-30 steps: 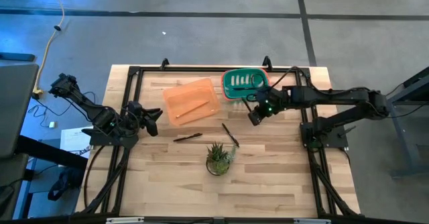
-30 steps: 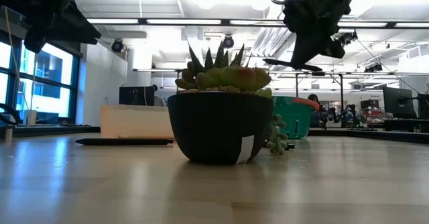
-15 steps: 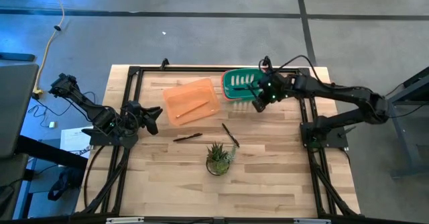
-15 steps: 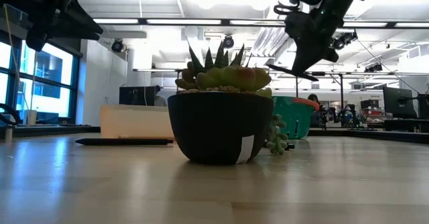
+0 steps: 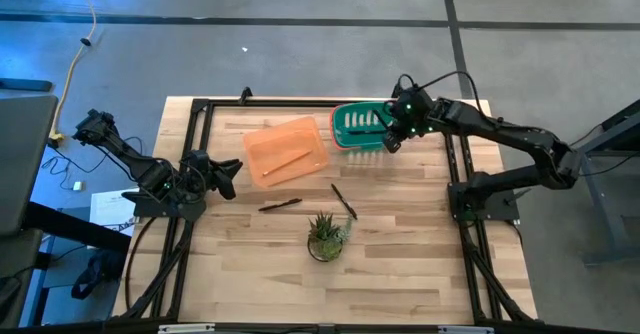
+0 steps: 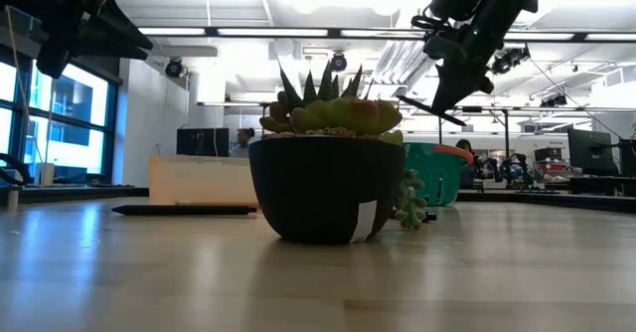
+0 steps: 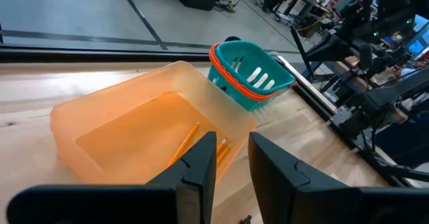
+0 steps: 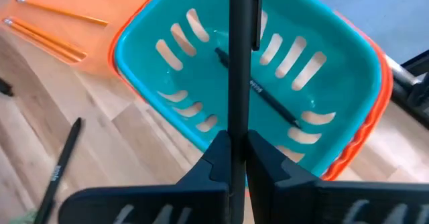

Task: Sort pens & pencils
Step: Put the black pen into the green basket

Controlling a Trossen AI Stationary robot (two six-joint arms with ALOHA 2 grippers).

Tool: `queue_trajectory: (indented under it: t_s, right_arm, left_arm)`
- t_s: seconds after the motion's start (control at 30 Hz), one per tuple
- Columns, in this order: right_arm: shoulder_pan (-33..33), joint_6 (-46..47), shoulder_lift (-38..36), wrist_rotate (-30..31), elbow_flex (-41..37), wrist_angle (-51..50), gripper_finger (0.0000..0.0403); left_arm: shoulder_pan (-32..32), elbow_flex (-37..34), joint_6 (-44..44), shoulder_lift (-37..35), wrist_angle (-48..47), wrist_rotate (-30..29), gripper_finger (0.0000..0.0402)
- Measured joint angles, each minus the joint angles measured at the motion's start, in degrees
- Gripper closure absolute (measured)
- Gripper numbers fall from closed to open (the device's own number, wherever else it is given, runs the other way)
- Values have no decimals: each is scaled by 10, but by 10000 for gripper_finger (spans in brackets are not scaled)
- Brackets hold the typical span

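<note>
we've got the right gripper [image 8: 231,158] clamped tight on a pen [image 8: 241,56], held right over the teal basket [image 5: 352,142] (one pen already lies inside). two pens [image 5: 281,204] rest on the table near the plant [image 5: 325,236]. pencils [image 7: 221,147] sit in the orange bin [image 5: 262,139]. our left gripper [image 7: 231,158] waits off by the table's left edge, fingers apart, gripping nothing.

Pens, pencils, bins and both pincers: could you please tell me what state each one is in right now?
Right pincer: shut on a pen, above the teal basket.
Held pen: clamped, in the air.
Teal basket: holds one pen.
Orange bin: holds pencils.
Pens on the table: two, loose, unsorted.
Left pincer: part open, empty, waiting at the table's left edge.
</note>
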Motion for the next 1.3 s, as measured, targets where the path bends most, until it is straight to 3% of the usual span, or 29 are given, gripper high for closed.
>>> queue_trajectory:
  t_s: [0.3, 0.67, 1.07, 1.3]
  right_arm:
    - [-26, -63, 17, -12, 0, 20, 403]
    - [-40, -119, 101, -35, 19, 61, 403]
    - [-43, -244, 253, -20, 179, -62, 403]
    - [-50, -268, 305, -15, 217, -120, 403]
  left_arm:
    - [0, 0, -9, 0, 0, 0, 325]
    - [0, 0, -17, 0, 1, -2, 325]
    - [0, 0, -29, 0, 2, -2, 325]
    - [0, 0, -29, 0, 2, -1, 325]
